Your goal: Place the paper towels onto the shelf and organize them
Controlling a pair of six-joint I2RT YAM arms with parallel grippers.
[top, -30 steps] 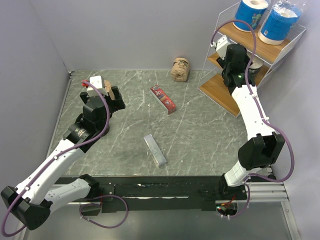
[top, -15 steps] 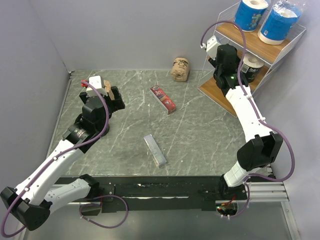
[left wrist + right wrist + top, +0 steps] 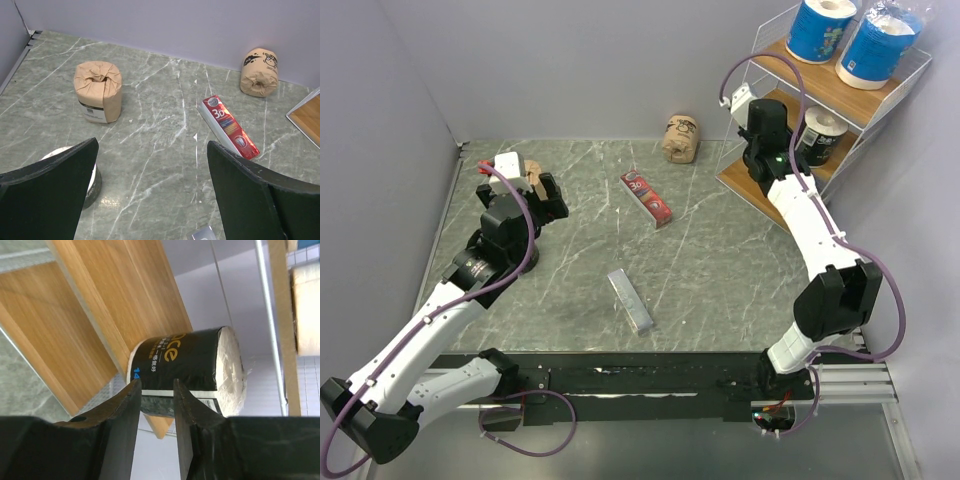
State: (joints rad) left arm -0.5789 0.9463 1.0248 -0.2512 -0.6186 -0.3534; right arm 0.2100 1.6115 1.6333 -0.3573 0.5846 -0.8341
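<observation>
The white wire shelf (image 3: 760, 185) stands at the back right. Two blue rolls (image 3: 822, 28) (image 3: 880, 45) stand on its top tier. A black roll (image 3: 817, 135) sits on the middle tier and also shows in the right wrist view (image 3: 185, 365). My right gripper (image 3: 767, 112) (image 3: 156, 385) is just left of it, apart from it, jaws a narrow gap apart and empty. My left gripper (image 3: 542, 188) (image 3: 152, 145) is wide open and empty above the table. A tan roll (image 3: 98, 91) stands ahead of it. A second tan roll (image 3: 259, 71) (image 3: 680, 138) lies by the back wall. A second black roll (image 3: 92, 182) is mostly hidden behind my left finger.
A flat red packet (image 3: 647, 198) (image 3: 229, 126) lies mid-table at the back. A grey bar (image 3: 631, 300) lies nearer the front. Grey walls close the back and left sides. The shelf's wooden tiers (image 3: 75, 315) fill the right wrist view.
My right gripper has moved slightly left and down, still at the shelf by the black roll on the middle tier. My left arm has barely moved.
</observation>
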